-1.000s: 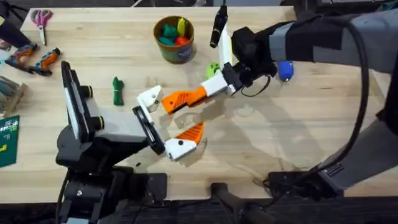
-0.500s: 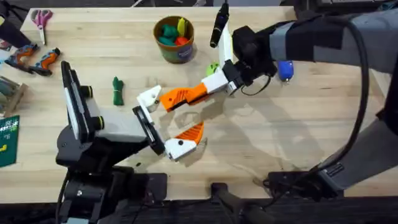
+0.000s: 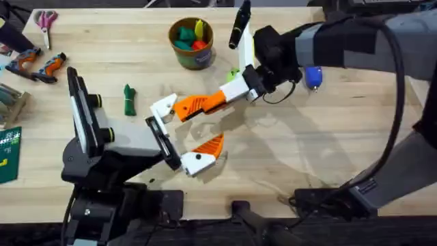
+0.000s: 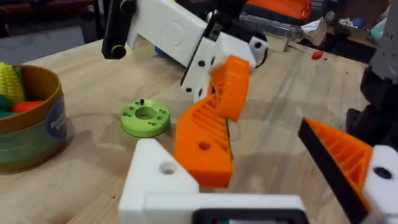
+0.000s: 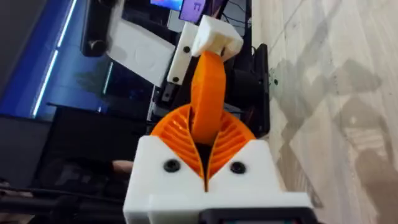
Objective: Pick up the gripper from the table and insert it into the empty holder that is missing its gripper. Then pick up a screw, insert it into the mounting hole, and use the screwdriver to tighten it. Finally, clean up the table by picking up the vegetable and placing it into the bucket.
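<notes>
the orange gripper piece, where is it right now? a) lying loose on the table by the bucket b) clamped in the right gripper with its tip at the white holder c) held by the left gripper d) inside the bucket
b: the right gripper is shut on the orange gripper piece, and its far end meets the plain white holder, as the left wrist view also shows.

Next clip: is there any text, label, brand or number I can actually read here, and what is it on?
None can be read.
Pale label on the bucket: print too blurred to read.
Green card at the table's left edge: white markings too small to read.
Bright screen behind the holder: too blurred to read.
</notes>
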`<act>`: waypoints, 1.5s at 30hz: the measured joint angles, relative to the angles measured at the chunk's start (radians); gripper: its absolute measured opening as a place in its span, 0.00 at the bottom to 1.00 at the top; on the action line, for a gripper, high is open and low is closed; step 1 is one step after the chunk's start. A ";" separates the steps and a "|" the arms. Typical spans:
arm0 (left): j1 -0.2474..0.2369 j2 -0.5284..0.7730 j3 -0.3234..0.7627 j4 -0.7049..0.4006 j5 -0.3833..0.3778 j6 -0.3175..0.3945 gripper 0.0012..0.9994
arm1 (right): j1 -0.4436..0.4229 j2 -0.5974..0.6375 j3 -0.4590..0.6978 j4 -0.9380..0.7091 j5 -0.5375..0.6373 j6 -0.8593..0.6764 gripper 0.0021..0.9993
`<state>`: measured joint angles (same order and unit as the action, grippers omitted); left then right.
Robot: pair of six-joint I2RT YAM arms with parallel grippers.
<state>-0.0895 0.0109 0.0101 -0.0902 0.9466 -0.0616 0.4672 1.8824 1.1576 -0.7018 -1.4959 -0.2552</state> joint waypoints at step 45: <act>0.003 0.000 0.000 0.000 -0.021 -0.015 0.99 | 0.044 0.000 0.002 0.254 0.037 0.317 0.01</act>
<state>-0.0864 0.0109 0.0105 -0.0906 0.9257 -0.0763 0.5110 1.8824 1.1595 -0.4479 -1.4586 0.0618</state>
